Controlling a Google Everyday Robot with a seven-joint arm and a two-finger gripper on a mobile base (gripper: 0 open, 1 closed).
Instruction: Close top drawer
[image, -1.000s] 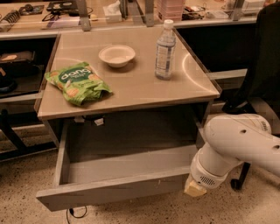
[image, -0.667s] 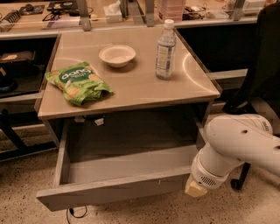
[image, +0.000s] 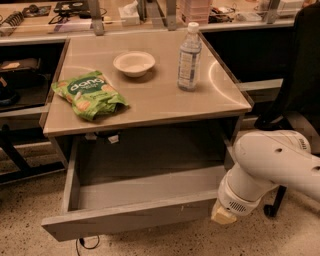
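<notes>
Top drawer (image: 125, 219), plain grey with a bare floor, stands pulled out under the surface (image: 160, 95). The gripper (image: 223, 215) is at its front's 3 o'clock end; whether it is spread I cannot tell. The green bag (image: 87, 94) reads "dang".

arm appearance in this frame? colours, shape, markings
arm: glossy white rounded shell, a few small dark dots on top, a perforated vent patch on the wrist collar. No cables showing. gripper: cream-coloured end piece, low at the right end of the top drawer front.
</notes>
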